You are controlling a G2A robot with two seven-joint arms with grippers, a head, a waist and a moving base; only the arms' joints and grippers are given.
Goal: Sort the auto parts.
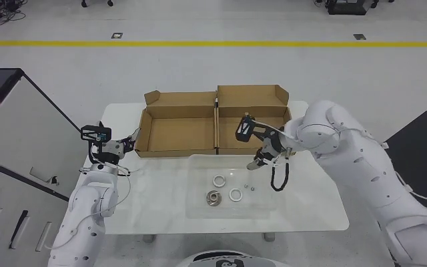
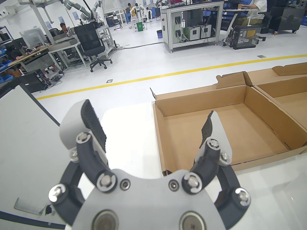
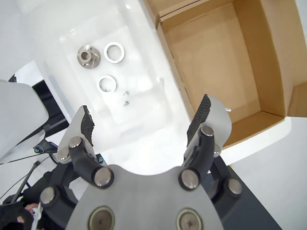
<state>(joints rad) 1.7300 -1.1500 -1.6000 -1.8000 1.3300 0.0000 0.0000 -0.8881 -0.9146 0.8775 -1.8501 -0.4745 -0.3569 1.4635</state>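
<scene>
top view: gives the whole layout. Two open cardboard boxes stand side by side at the far side of the worktop (image 1: 313,213), and the clear tray (image 1: 200,165) lies just in front of them.
left hand (image 1: 129,143): fingers spread wide, holding nothing. It is just outside the outer wall of the left box (image 1: 177,130). The tray is well off to its right.
left wrist view: one finger is over the worktop and the other over the left box floor, straddling the box's near corner. I can't tell whether it touches the cardboard.
right hand (image 3: 146,113): fingers spread wide, gripping nothing. It hangs over the tray's far right corner, by the near wall of the right box (image 3: 215,48).
right wrist view: makes out each part in the tray.
- metal flange (image 3: 88,57)
- first ring (image 3: 114,52), just beside the flange and apart from it
- second ring (image 3: 107,84)
- small screws (image 3: 125,93), a pair
box detail: a small metal piece (image 3: 228,109) lies on the right box floor, just past one finger of the right hand.
parts vs right hand: all lie to its left, on the robot's side. The screws are nearest, then the second ring, and the flange is farthest.
</scene>
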